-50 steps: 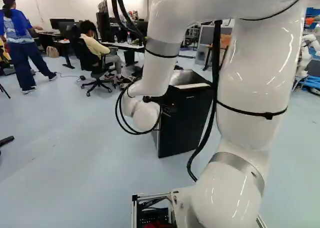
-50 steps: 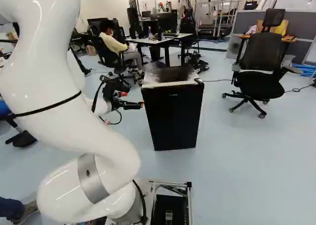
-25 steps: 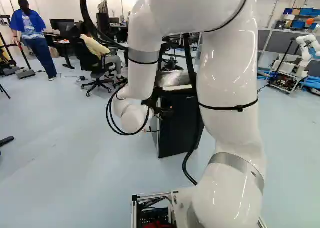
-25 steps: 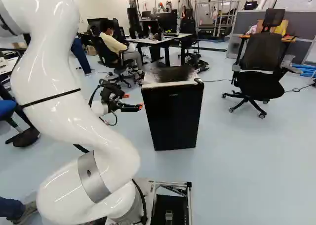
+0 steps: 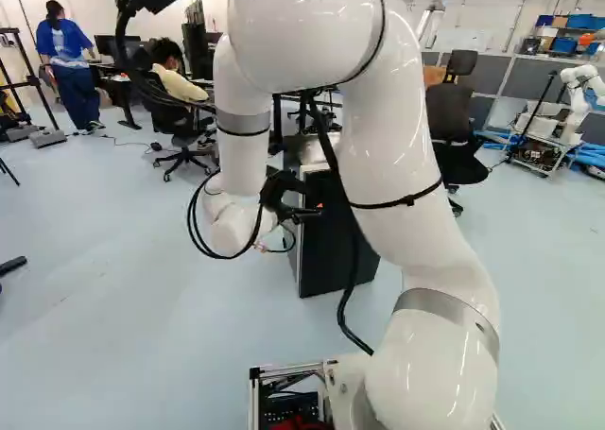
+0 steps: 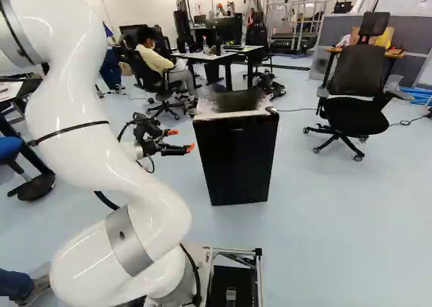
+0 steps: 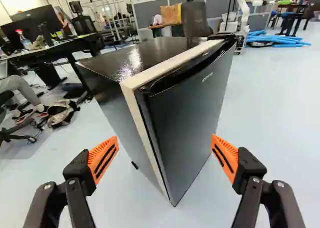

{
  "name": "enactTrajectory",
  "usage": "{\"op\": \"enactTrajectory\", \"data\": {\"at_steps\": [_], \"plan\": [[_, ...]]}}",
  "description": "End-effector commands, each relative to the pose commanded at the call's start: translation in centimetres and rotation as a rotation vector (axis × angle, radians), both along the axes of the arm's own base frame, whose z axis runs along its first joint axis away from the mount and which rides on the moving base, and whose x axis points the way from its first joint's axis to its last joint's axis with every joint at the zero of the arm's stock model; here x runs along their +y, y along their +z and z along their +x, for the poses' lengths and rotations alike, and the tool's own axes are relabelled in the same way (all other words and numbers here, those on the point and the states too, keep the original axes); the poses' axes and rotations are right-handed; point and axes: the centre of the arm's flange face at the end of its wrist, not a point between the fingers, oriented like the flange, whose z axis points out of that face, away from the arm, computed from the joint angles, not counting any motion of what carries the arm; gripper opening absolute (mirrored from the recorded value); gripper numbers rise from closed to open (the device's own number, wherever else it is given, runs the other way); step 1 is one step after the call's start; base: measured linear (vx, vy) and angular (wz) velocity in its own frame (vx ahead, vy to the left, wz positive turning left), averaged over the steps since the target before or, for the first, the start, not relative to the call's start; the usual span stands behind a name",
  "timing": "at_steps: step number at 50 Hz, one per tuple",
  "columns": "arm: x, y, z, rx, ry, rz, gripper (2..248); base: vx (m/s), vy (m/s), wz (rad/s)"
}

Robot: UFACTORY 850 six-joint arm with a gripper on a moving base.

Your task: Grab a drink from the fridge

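Note:
In the right base view the gripper stands at the left side of the small black fridge, a short gap away from it. The wrist view shows the gripper open, its orange pads wide apart with nothing held. Ahead of the fingers, the fridge turns a front corner towards them. Its door is closed, with a recessed handle along the top edge. The closed door hides the inside, so no drink can be seen in there.
An office chair stands right of the fridge in the right base view. Behind are desks, with a seated person at one. Another robot stands far back at the right of the left base view.
The arm has swung leftwards in the left base view, uncovering more of the scene behind. In the right base view the gripper has turned and drawn slightly away from the fridge. The base has stayed put.

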Motion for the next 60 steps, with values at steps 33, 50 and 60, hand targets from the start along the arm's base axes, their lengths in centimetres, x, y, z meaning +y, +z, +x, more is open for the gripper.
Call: {"op": "enactTrajectory", "data": {"at_steps": [33, 50, 60], "plan": [[1.8, 0.2, 2.6, -0.082, -0.134, -0.009, 247, 0.0, 0.0, 0.0], [1.6, 0.2, 4.3, -0.095, -0.163, 0.004, 247, 0.0, 0.0, 0.0], [1.2, 0.2, 4.7, -0.097, -0.175, 0.005, 247, 0.0, 0.0, 0.0]]}}
